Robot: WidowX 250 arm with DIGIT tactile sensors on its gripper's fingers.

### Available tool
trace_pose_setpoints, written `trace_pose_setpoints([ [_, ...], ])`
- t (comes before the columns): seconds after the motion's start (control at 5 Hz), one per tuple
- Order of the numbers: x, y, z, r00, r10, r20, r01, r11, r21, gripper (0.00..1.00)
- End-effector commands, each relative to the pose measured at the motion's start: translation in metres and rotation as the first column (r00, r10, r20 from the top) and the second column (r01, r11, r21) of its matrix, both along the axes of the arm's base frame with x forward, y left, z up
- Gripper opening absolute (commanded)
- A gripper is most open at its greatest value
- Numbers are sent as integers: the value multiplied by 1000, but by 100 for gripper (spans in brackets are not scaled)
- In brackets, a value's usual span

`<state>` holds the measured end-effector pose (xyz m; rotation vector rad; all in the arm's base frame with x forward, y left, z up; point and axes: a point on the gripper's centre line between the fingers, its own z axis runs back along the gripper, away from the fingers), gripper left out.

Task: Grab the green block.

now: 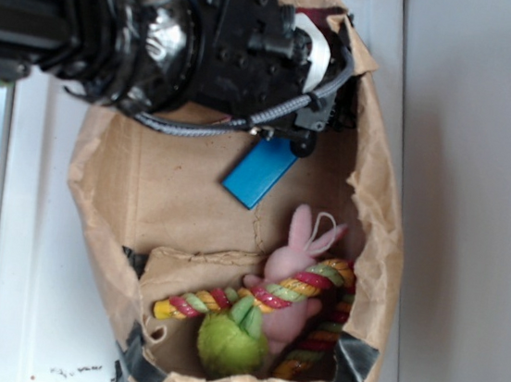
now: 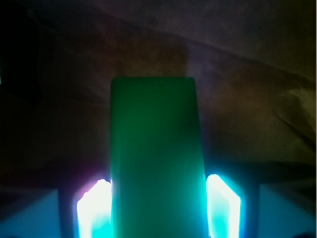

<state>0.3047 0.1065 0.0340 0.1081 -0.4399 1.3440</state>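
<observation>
In the wrist view the green block [image 2: 156, 158] is a flat, smooth, bright-green rectangle standing straight between my fingers. My gripper [image 2: 158, 191] is shut on it: the left finger [image 2: 94, 210] and the right finger [image 2: 224, 206] glow bright and press against its two long sides. Dark brown paper lies behind it. In the exterior view my gripper [image 1: 325, 116] is down inside the top right of the brown paper bag [image 1: 98, 181]. The green block shows below the black arm and looks blue there.
The blue-looking rectangular block [image 1: 259, 173] just below the gripper is the green block between my fingers. A pink bunny [image 1: 295, 261], a multicoloured rope [image 1: 261, 299] and a round lime-green fuzzy toy [image 1: 229, 346] fill the bag's lower part. The bag wall [image 1: 376, 196] stands close on the right.
</observation>
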Motion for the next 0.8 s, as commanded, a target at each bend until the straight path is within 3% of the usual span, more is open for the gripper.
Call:
trace_pose_setpoints([
  [0.0,-4,3,27,994,-63,85,61,998,30,0],
  [0.2,-7,0,44,986,-139,97,138,990,19,0],
  [0.4,-9,-10,62,941,-318,114,309,947,88,0],
  [0.6,-14,-24,85,832,-543,111,532,839,118,0],
])
